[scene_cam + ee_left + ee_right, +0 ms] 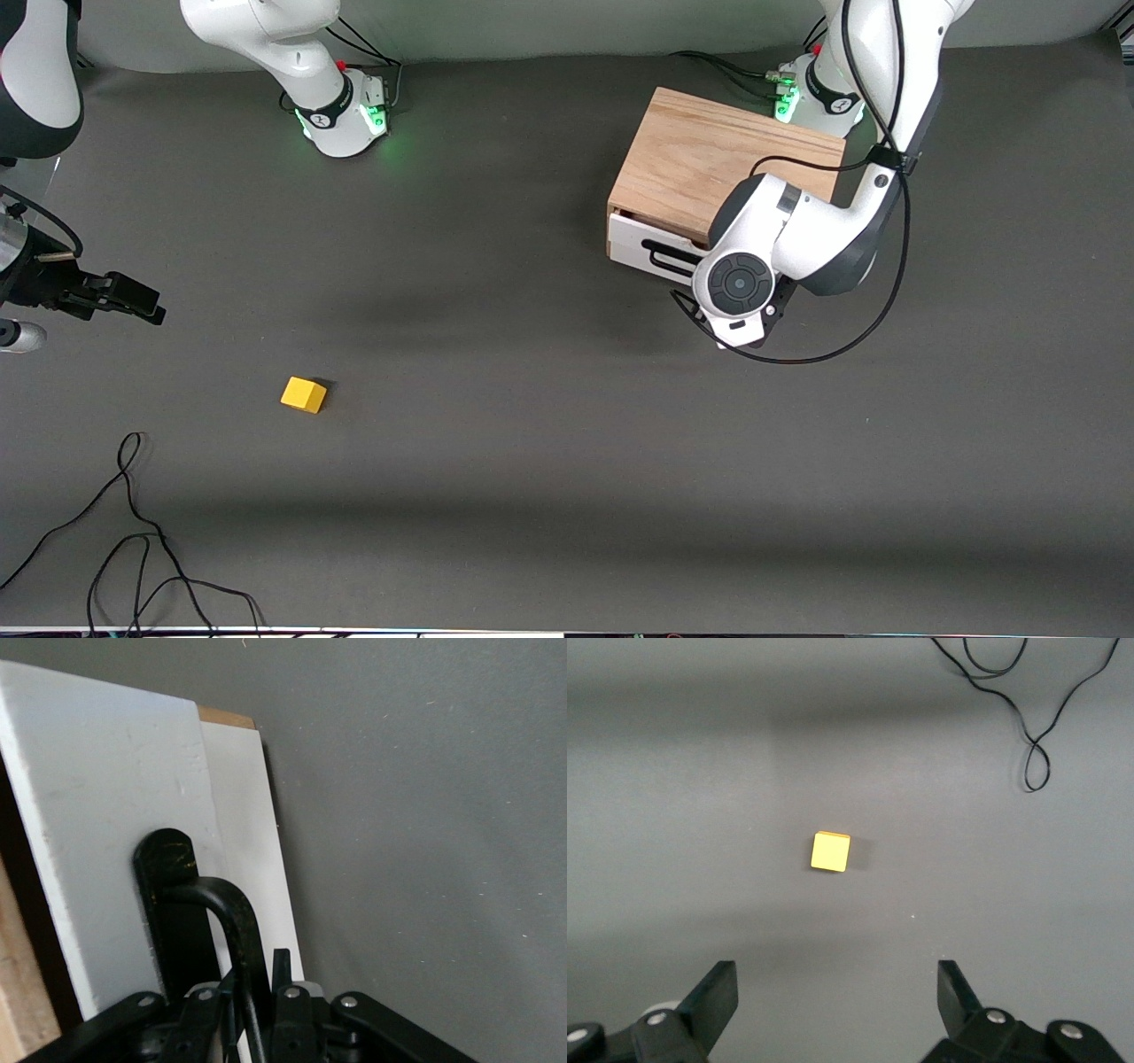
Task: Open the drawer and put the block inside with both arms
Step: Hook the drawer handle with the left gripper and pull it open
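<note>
The light oak box point(722, 159) stands near the left arm's base. Its drawer point(640, 245) has a white front panel point(115, 815) that sits a little out from the box. My left gripper point(257, 979) is shut on the drawer's black wire handle point(232, 912); in the front view the arm's wrist point(740, 283) hides it. The yellow block point(304, 394) lies on the mat toward the right arm's end and also shows in the right wrist view point(831, 851). My right gripper point(837, 988) is open and empty, in the air beside the block point(146, 306).
The table is covered by a dark grey mat point(532, 443). A loose black cable point(133, 532) lies on it, nearer to the front camera than the block, and also shows in the right wrist view point(1032, 744).
</note>
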Action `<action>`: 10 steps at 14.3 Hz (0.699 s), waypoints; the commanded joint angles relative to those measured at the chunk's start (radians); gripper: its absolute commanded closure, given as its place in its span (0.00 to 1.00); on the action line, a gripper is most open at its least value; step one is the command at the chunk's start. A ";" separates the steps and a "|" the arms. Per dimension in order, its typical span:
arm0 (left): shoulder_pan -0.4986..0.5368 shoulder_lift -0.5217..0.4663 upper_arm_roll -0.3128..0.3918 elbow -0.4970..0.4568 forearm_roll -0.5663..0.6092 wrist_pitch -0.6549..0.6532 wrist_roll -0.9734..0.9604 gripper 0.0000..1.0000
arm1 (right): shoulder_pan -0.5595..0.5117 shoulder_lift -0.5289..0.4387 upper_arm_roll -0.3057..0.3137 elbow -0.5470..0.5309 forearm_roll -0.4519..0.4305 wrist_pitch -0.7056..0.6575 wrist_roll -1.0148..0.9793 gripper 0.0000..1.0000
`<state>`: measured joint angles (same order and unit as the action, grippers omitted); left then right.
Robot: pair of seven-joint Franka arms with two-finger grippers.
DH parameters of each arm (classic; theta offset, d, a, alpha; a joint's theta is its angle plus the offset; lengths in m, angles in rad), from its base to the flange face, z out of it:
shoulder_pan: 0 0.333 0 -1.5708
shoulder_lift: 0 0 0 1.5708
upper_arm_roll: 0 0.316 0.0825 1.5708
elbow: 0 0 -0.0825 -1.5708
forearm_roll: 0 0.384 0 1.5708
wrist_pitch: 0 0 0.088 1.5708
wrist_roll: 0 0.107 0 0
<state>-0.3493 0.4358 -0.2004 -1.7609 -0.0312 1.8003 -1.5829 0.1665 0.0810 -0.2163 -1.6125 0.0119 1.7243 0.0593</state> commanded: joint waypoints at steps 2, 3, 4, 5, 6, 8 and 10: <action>0.024 0.024 0.015 0.135 0.042 -0.050 0.083 1.00 | -0.004 -0.007 -0.017 -0.006 0.059 -0.008 -0.018 0.00; 0.035 0.029 0.015 0.149 0.042 -0.050 0.090 1.00 | -0.005 -0.009 -0.020 -0.006 0.059 -0.021 -0.018 0.00; 0.036 0.040 0.015 0.162 0.044 -0.050 0.095 1.00 | -0.005 -0.009 -0.020 -0.006 0.059 -0.040 -0.018 0.00; 0.036 0.050 0.015 0.176 0.044 -0.050 0.100 1.00 | -0.004 -0.012 -0.021 -0.007 0.059 -0.043 -0.018 0.00; 0.036 0.066 0.015 0.193 0.045 -0.050 0.100 1.00 | -0.004 -0.012 -0.025 -0.007 0.059 -0.042 -0.018 0.00; 0.035 0.089 0.015 0.227 0.050 -0.045 0.101 1.00 | -0.005 -0.013 -0.031 -0.009 0.066 -0.043 -0.018 0.00; 0.035 0.092 0.015 0.236 0.085 -0.022 0.104 1.00 | -0.004 -0.012 -0.043 -0.010 0.077 -0.043 -0.019 0.00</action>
<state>-0.3351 0.5147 -0.2022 -1.6304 -0.0307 1.7673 -1.5700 0.1651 0.0817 -0.2479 -1.6133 0.0639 1.6877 0.0593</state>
